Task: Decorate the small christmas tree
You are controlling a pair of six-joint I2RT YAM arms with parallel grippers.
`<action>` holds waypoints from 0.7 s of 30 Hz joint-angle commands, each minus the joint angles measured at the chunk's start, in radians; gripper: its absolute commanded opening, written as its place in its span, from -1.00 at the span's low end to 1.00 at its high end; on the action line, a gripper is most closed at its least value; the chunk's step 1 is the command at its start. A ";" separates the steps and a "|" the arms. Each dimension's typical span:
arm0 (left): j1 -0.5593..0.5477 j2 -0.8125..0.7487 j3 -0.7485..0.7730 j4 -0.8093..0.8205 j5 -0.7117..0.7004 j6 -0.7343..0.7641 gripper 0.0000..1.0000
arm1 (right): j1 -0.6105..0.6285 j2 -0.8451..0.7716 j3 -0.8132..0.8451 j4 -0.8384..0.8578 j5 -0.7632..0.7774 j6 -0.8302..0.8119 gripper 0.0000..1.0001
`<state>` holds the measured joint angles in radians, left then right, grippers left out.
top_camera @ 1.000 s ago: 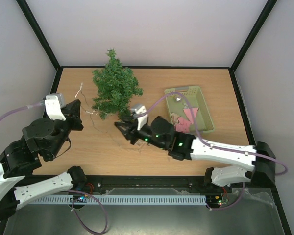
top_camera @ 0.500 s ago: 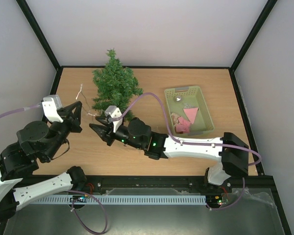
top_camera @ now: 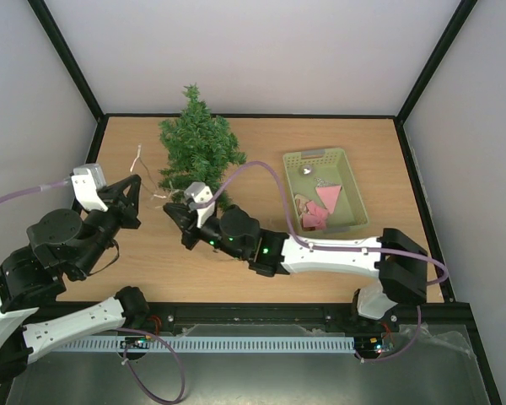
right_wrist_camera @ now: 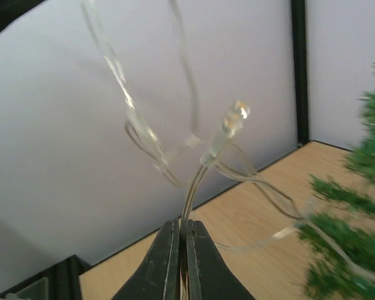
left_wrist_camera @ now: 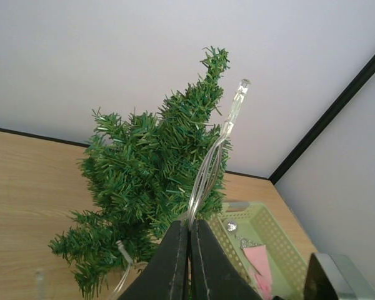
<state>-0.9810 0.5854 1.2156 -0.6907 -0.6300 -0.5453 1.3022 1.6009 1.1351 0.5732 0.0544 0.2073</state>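
1. My left fingers [left_wrist_camera: 182,250] are shut on a clear thin-wire string of lights [left_wrist_camera: 234,109], near the small dark green bristly christmas tree [top_camera: 198,152] standing upright far on the tabletop [top_camera: 261,143].
2. My right fingers [right_wrist_camera: 177,244] pinch it too, probably to stretch it for draping.

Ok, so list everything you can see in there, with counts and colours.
small christmas tree: one, dark green, far left of the table
light string: one as far as shows, clear, near the tree
basket: one, pale green, right side of the table
pink pieces: several, pink, in the basket's near half
bauble: one, silver, in the basket's far half
table: one, light wood, under everything
left end effector: one, black, shut on the light string
right end effector: one, black, shut on the light string
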 commanded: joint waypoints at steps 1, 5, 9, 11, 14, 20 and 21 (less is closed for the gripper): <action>0.004 -0.010 -0.011 0.000 -0.045 0.011 -0.95 | 0.003 -0.138 -0.093 -0.015 0.139 0.007 -0.97; 0.005 0.002 -0.013 -0.033 -0.092 0.012 -0.95 | 0.003 -0.229 -0.167 -0.075 0.208 -0.001 -0.97; 0.005 0.013 -0.017 -0.046 -0.105 -0.004 -0.95 | 0.003 -0.318 -0.203 -0.140 0.287 0.002 -0.97; 0.005 0.022 -0.017 -0.042 -0.092 -0.006 -0.95 | 0.003 -0.369 -0.192 -0.198 0.316 0.001 -0.97; 0.004 0.022 -0.032 -0.022 -0.060 -0.012 -0.95 | 0.003 -0.437 -0.141 -0.322 0.346 -0.008 -0.97; 0.004 0.028 -0.076 -0.009 -0.015 -0.045 -0.95 | -0.002 -0.599 -0.124 -0.410 0.535 -0.033 -0.97; 0.005 0.030 -0.080 -0.011 -0.013 -0.049 -0.95 | -0.004 -0.621 -0.122 -0.405 0.544 -0.050 -0.97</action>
<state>-0.9810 0.6025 1.1572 -0.7170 -0.6659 -0.5671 1.3022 1.0718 0.9874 0.2317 0.4541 0.2001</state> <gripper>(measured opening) 0.028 0.018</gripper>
